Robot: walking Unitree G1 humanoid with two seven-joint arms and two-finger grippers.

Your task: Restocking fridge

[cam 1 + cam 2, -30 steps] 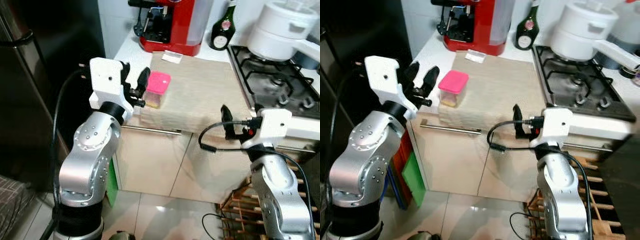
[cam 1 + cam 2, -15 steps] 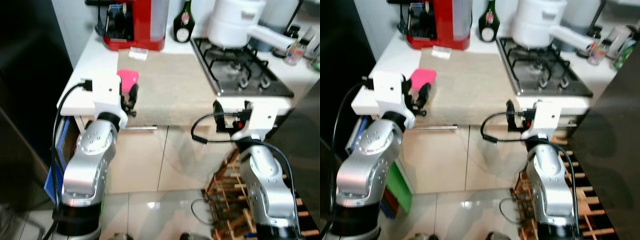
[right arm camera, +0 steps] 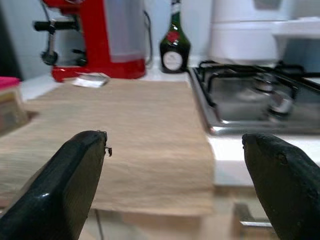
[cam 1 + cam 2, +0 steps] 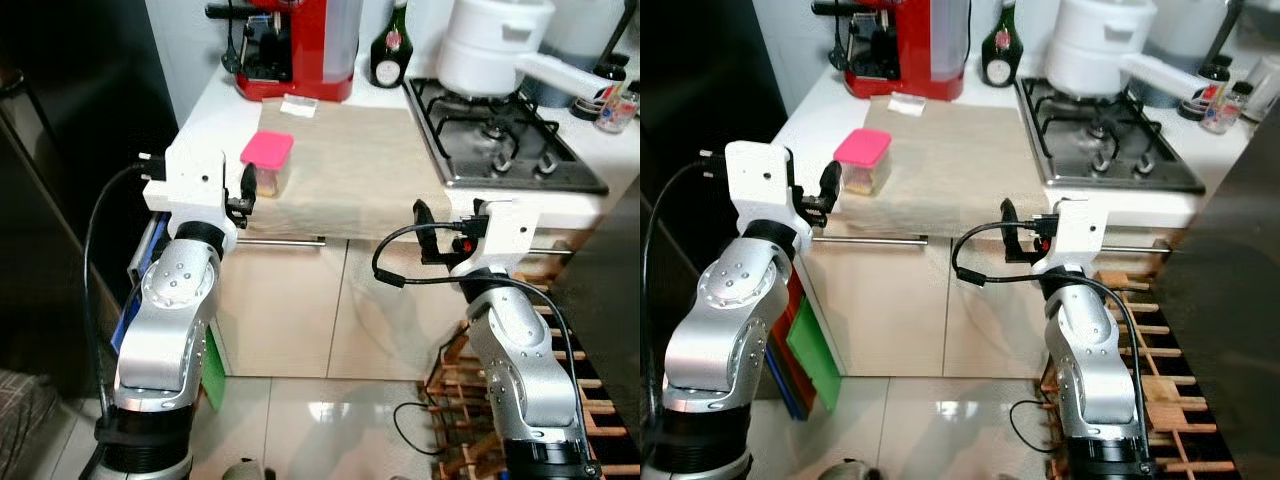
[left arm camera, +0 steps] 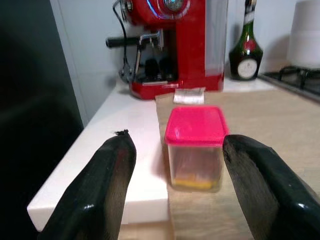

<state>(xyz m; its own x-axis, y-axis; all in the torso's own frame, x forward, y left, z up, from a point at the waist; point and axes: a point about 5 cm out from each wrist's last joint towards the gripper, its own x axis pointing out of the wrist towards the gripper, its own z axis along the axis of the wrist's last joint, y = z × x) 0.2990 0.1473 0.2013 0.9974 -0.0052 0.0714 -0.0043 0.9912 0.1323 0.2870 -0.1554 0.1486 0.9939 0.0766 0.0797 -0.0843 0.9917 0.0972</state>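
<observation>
Pink-lidded container (image 5: 195,148): small clear box, pink lid on, something yellowish at the bottom. Stands upright on the beige cloth (image 4: 350,160), near the cloth's left front corner, close to the front edge of the white tabletop (image 4: 215,105).

Left gripper (image 5: 177,187): raised to tabletop height just in front of the container, fingers spread wide, grasping nothing. In the left wrist view the container sits between the two black fingers (image 5: 107,185) but farther out, apart from both; no contact.

Right gripper (image 3: 175,185): held just in front of the tabletop edge, slightly above its height, to the right of the cloth's front overhang, near the hob. Fingers spread wide, released, nothing between them. A black cable (image 4: 395,265) loops from its wrist.

Surroundings: red coffee machine (image 4: 300,45) at the back of the tabletop, a small white packet (image 4: 298,106) lying just in front of it on the cloth's rear edge. Dark green bottle (image 4: 388,60) to the right of the machine. Gas hob (image 4: 505,150) to the right of the cloth, with a white pot (image 4: 495,45) on a rear burner. Dark fridge side (image 4: 60,150) to the left of the tabletop. Wooden rack (image 4: 595,400) on the floor at lower right.
</observation>
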